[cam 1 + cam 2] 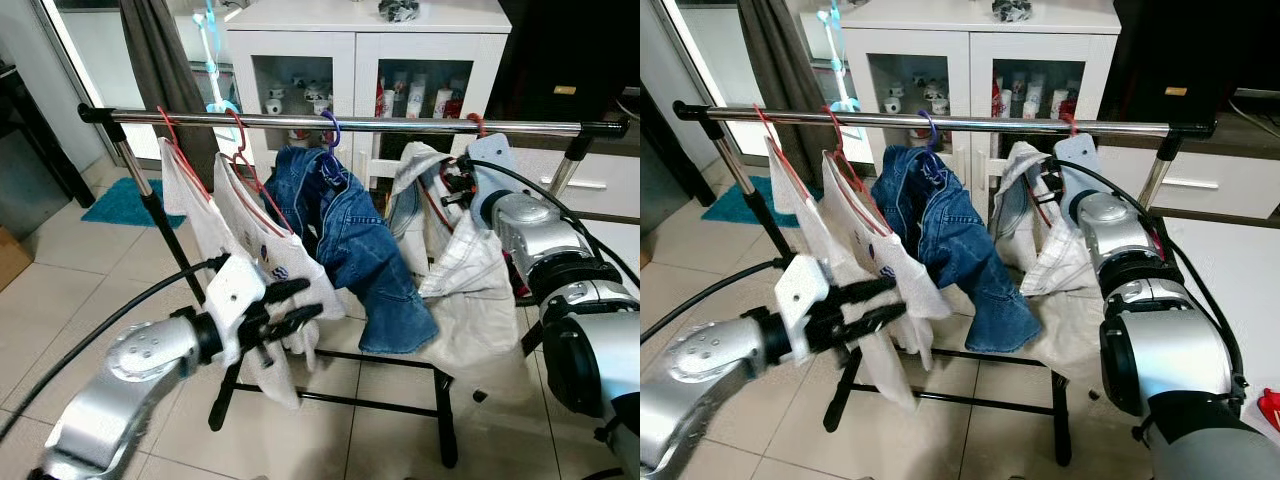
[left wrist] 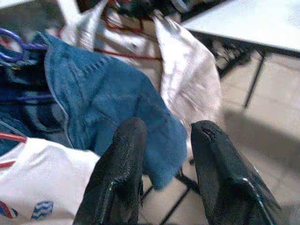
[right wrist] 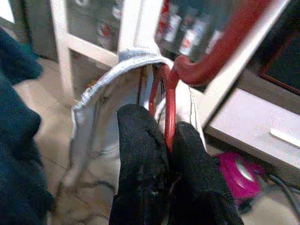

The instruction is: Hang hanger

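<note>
A metal rail (image 1: 400,122) of a clothes rack crosses the scene. At its right end a red hanger (image 3: 169,108) carries a white shirt (image 1: 470,270), its hook (image 1: 478,122) sitting over the rail. My right gripper (image 3: 165,124) is shut on this hanger's wire neck just below the hook. Blue jeans (image 1: 350,240) hang from a purple hanger (image 1: 330,130) at mid-rail. Two white shirts (image 1: 250,225) on red hangers hang to the left. My left gripper (image 1: 300,305) stands open, low in front of those shirts, holding nothing.
A white glass-door cabinet (image 1: 360,60) stands behind the rack, a dark curtain (image 1: 160,60) to its left. A teal mat (image 1: 125,200) lies on the tiled floor. The rack's black base bars (image 1: 440,400) cross the floor below. A white table (image 1: 1240,270) is at right.
</note>
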Available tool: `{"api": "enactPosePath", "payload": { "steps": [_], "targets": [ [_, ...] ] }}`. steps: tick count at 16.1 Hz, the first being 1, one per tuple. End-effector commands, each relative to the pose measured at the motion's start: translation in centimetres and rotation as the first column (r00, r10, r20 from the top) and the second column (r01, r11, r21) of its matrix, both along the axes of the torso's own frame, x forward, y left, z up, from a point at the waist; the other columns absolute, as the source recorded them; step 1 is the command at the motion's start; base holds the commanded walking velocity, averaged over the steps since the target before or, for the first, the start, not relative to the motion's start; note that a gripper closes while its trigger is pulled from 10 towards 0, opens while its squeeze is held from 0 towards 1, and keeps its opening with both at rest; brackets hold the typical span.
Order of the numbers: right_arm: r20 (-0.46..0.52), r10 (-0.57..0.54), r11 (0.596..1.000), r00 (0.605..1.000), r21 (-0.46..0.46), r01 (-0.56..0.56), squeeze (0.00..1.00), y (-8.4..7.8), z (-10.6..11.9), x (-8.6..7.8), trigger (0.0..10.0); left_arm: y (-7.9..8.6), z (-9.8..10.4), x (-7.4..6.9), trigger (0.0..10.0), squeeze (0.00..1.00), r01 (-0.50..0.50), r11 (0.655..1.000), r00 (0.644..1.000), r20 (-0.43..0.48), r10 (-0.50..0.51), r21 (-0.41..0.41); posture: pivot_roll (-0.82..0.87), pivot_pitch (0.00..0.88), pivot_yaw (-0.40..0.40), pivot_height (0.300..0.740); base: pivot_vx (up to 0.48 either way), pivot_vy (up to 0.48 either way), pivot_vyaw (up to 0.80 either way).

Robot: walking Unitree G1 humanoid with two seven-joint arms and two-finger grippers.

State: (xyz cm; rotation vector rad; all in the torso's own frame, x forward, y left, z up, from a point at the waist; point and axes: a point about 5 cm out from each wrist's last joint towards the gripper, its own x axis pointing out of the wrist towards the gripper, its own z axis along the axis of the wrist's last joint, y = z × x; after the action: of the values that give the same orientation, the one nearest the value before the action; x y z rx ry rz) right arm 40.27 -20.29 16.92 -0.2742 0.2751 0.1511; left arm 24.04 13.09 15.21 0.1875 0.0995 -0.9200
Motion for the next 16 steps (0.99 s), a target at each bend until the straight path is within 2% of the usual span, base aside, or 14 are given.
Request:
{"api": "enactPosePath", "payload": {
  "steps": [1, 6, 10, 14, 16],
  "targets": [
    [0.083, 0.043, 0.997, 0.996, 0.052, -0.048, 0.00, 0.7, 1.0, 0.2, 0.0, 0.5, 0.0, 0.9, 10.0, 0.00, -0.082, 0.996, 0.997, 0.004, 0.082, 0.017, -0.02, 0.000, 0.068, 0.719, 0.000, 0.000, 0.00],
    [0.279, 0.011, 0.981, 0.960, 0.184, -0.065, 0.00, -0.2, 2.5, -1.0, 0.0, -0.4, 0.4, 2.5, 10.0, 0.00, -0.173, 0.983, 0.983, 0.050, 0.176, -0.061, -0.10, 0.000, 0.100, 0.719, 0.000, 0.000, 0.00],
    [0.438, -0.006, 0.971, 0.899, 0.217, -0.100, 0.00, -0.3, 4.1, -2.7, 0.0, -1.1, -0.1, 3.5, 10.0, 0.00, -0.200, 0.978, 0.976, 0.072, 0.204, -0.059, -0.12, 0.000, 0.106, 0.719, 0.000, 0.000, 0.00],
    [0.455, 0.032, 0.976, 0.890, 0.178, -0.126, 0.00, 0.2, 4.4, -3.8, 0.0, -1.4, -0.2, 3.8, 10.0, 0.00, -0.203, 0.977, 0.975, 0.082, 0.208, -0.063, -0.12, 0.000, 0.096, 0.719, 0.000, 0.000, 0.00],
    [0.428, 0.028, 0.974, 0.903, 0.190, -0.120, 0.00, 0.6, 3.3, -5.4, 0.0, -1.4, -0.7, 3.6, 10.0, 0.00, -0.216, 0.975, 0.973, 0.070, 0.220, -0.057, -0.12, 0.000, 0.090, 0.719, 0.000, 0.000, 0.00]
  ]
}}
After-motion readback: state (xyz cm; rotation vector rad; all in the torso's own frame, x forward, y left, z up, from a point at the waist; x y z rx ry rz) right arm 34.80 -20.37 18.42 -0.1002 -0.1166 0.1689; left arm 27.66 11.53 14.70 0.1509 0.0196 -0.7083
